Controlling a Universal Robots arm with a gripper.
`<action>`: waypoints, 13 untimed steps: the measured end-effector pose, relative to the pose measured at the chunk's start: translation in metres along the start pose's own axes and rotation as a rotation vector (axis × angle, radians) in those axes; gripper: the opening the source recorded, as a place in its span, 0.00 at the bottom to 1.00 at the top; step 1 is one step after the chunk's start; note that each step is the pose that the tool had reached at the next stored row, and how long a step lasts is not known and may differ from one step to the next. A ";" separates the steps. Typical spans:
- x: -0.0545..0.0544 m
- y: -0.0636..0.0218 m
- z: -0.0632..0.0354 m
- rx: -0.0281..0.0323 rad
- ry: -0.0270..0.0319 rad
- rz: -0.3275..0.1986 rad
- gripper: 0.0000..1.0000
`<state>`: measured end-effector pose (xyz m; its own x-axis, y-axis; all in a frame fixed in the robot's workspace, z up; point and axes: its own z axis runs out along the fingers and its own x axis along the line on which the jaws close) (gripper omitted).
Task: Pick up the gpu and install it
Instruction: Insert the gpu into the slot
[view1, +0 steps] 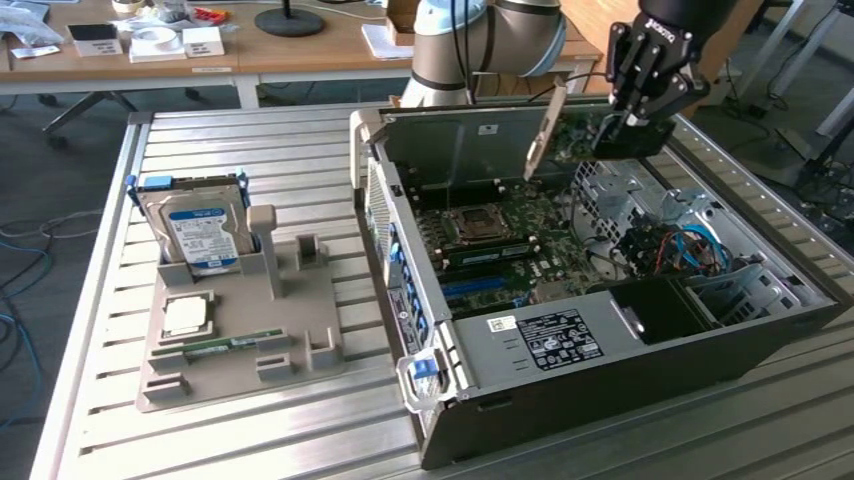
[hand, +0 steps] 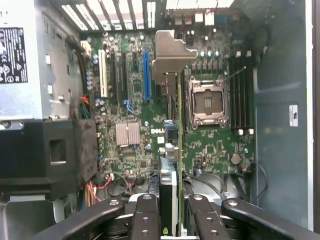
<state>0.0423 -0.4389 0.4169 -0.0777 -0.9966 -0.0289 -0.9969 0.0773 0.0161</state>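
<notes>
In the upper right of the exterior view, the fingers (view1: 633, 118) are closed tight on one end of the graphics card (view1: 574, 135), holding it in the air over the open computer case (view1: 441, 400). The card stands on its thin edge, and its long side runs from the fingers toward the exterior view's left, ending in its metal plate (view1: 545, 135). In the wrist view, the card points straight away from the fingers over the green board (hand: 215, 145), just beside the long blue slot (hand: 146, 75) and, I think, not in it.
</notes>
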 end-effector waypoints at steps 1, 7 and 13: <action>0.000 0.0007 0.0003 0.0074 -0.0007 -0.001 0.27; 0.001 0.0066 0.0017 0.0220 -0.0115 -0.004 0.27; 0.001 0.0101 0.0026 0.0221 -0.0204 -0.004 0.27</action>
<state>0.0321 -0.4388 0.4144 -0.0735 -0.9961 -0.0493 -0.9972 0.0739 -0.0061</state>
